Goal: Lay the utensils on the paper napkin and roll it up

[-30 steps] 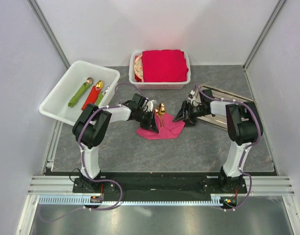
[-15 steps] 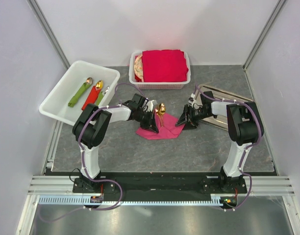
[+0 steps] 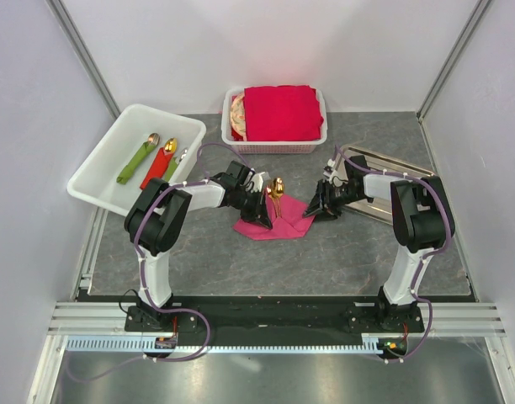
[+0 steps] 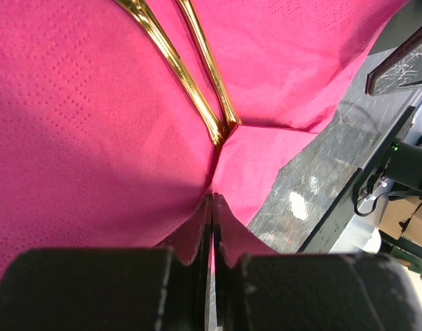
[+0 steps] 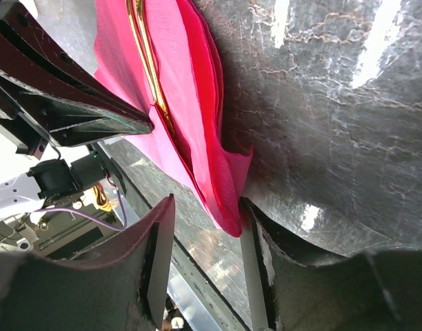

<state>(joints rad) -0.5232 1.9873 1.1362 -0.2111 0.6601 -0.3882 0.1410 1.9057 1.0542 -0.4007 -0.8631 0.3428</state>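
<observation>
- In the left wrist view the utensils (image 4: pixel 197 83) show only as two slim gold handles. Their heads are cut off at the top edge, and their ends slip under a raised fold of the paper napkin (image 4: pixel 73 124).
- From above, the left hand (image 3: pixel 264 212) covers the napkin's left part. One oval spoon bowl is plain to see; I cannot tell what kind the other piece is.
- The utensils lie side by side on the napkin in the middle of the counter (image 3: pixel 342 252). Their long axis runs near to far, and the spoon bowl points away toward the basket of red napkins (image 3: pixel 278 114).
- The napkin is magenta-pink, dimpled paper, rumpled, with its edges lifted rather than flat.
- The left hand is closed, pinching the napkin's edge between its fingers.
- The right hand (image 5: pixel 207 203) is spread, with a finger on either side of the napkin's right corner. The corner lies just beside one finger, and a gap shows by the other.
</observation>
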